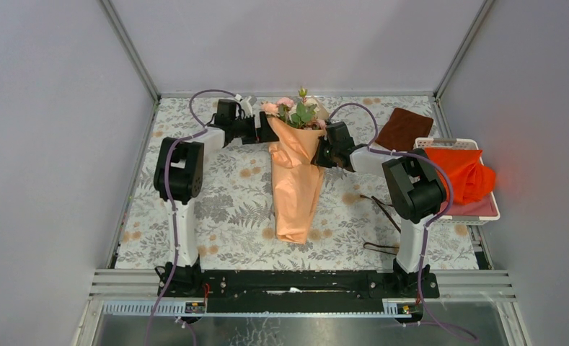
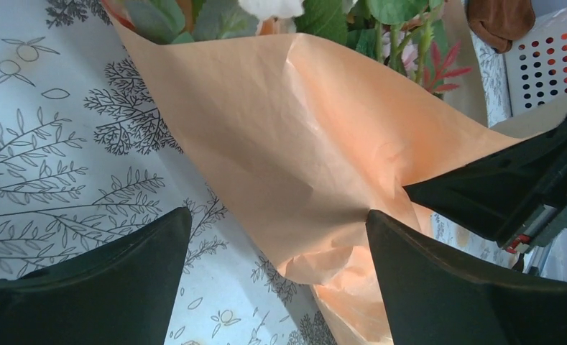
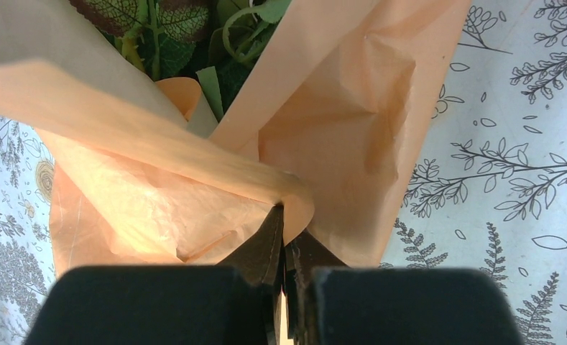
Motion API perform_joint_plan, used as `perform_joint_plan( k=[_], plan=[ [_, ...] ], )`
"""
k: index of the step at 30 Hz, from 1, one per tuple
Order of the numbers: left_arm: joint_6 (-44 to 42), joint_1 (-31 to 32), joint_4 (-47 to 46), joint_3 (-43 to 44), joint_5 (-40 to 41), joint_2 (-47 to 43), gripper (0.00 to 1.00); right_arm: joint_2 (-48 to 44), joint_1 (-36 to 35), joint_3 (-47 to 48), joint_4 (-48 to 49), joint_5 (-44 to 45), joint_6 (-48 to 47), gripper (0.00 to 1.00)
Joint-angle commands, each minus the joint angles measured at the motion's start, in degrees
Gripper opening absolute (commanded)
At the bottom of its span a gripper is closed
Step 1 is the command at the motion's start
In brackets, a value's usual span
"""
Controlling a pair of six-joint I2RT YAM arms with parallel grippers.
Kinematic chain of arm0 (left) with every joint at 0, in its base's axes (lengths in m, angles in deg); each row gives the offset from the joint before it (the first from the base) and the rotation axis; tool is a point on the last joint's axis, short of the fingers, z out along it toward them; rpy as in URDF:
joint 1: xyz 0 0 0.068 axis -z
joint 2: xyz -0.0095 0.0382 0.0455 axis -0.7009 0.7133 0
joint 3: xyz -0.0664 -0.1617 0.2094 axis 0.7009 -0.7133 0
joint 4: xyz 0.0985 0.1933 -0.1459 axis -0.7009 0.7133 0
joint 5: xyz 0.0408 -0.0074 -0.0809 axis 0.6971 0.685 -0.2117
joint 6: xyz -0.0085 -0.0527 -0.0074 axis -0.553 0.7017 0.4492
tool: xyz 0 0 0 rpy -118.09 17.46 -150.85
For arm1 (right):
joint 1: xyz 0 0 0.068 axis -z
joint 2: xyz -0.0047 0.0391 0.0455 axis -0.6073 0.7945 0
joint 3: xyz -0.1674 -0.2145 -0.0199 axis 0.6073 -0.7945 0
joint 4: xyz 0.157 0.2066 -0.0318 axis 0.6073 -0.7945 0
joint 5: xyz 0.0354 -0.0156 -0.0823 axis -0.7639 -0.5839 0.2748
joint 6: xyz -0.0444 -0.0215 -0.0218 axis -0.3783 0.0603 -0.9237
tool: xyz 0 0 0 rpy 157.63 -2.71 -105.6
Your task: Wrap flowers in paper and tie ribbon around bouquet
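right gripper: nearest the lens in the right wrist view. Jaws pressed together, pinching a folded edge of the paper on the right side of the cone, just below its wide mouth.
left gripper: jaws spread wide, holding nothing. A paper flap sits in the gap ahead of them. Can't tell if the pads touch it.
bouquet: lies on the table mid-way between the two arms, wide end far, narrow tip toward the arm bases. Cone is loosely closed, with overlapping flaps visible.
flowers: heads and leaves poke out of the far mouth of the cone. Stems are hidden inside.
ribbon: loose on the table to the right of the cone, near the right arm, apart from the bouquet. Not tied yet.
stage: wrap looks mostly formed, tying still to do.
paper handling: likely light and thin, fairly stiff. It holds creases but probably springs open if unpinned. Dents already show.
flowers handling: likely soft and easy to crush, so avoid squeezing the heads.
ribbon handling: likely limp and string-like, hard to pinch off a flat table.
where to grip: on the overlapped paper at the cone's narrower waist, over the stems, not at the mouth.
risk: the overlap may unroll if the right pinch lets go before the ribbon is on.
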Motion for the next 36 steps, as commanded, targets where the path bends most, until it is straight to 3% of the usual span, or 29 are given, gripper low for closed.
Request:
perform_joint_plan(
  k=[1,6,15,22,27,32,36],
  plan=[
    [2.43,0.89,-4.60,0.80,1.63,2.97,0.98,-0.67,-0.05,-0.66,-0.19,1.00,-1.34,0.06],
    [4.87,1.86,-5.81,0.58,2.77,4.93,0.94,-0.63,-0.22,-0.94,-0.47,1.27,-1.69,0.11],
    [9.79,2.54,-12.11,-2.43,3.16,4.30,0.69,-2.64,-1.13,0.42,-4.31,4.24,-5.25,0.31],
    [13.00,3.24,-14.36,-3.33,1.33,3.89,0.30,-2.93,-2.61,-0.39,-5.48,6.62,-6.16,0.43],
    [13.48,3.31,-15.52,-4.73,1.62,2.47,0.02,-5.49,-6.36,-0.47,-9.65,17.40,-11.03,0.49],
    [13.57,3.20,-15.23,-5.15,2.14,1.80,0.00,-7.79,-14.40,0.11,-14.18,32.18,-18.77,0.51],
    [13.40,3.27,-14.67,-5.31,3.00,1.72,0.00,-10.38,-23.02,-3.73,-11.68,41.97,-25.61,0.52]
  ],
)
